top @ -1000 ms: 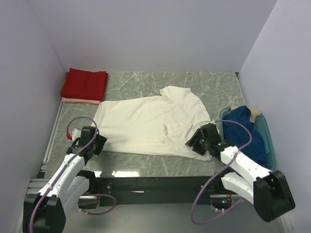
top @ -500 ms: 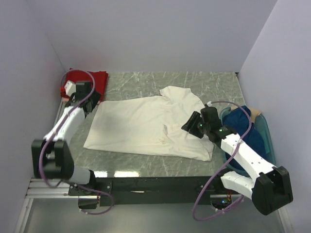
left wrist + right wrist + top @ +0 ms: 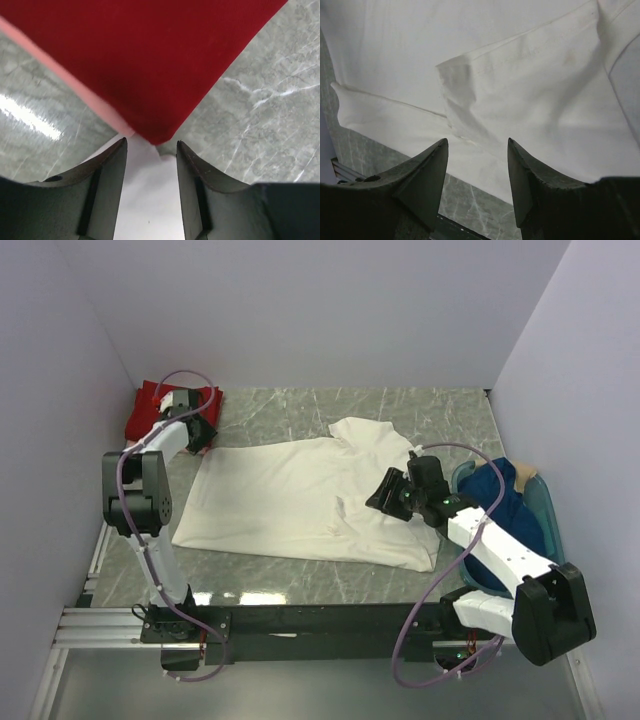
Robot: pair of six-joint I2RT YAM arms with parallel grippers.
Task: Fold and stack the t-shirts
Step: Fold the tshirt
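Note:
A cream-white t-shirt lies spread flat in the middle of the table. A folded red t-shirt rests on a pale pink t-shirt at the back left. My left gripper is open, low over the white shirt's far left corner, right by the red shirt's corner. My right gripper is open and hovers over the white shirt's right side, above a folded-in sleeve. A dark blue t-shirt lies in the basket.
A teal plastic basket stands at the right edge, close to my right arm. The table is grey marble, with white walls on three sides. The front edge of the table shows in the right wrist view.
My left arm has swung from the front left to the back left, beside the red stack. My right gripper has moved from the shirt's front right corner back over the sleeve.

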